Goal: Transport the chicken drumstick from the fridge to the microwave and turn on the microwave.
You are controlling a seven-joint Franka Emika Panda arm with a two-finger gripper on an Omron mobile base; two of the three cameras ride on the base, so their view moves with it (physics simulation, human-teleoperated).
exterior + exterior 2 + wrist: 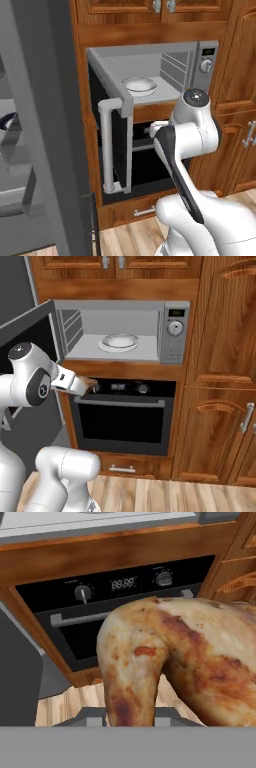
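The fingers (90, 384) pinch the chicken drumstick (180, 662) and hold it in the air in front of the black oven (122, 416), below the microwave (172, 331). The microwave door (117, 145) stands wide open, and a white plate (118, 342) lies inside it

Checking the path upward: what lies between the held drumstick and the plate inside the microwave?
In the right base view, only the microwave's front sill and the wooden strip below it separate drumstick from plate.

Wood kitchen wall
Brown cabinets (225, 331) surround a black oven (122, 416); pale plank floor (175, 498) below.
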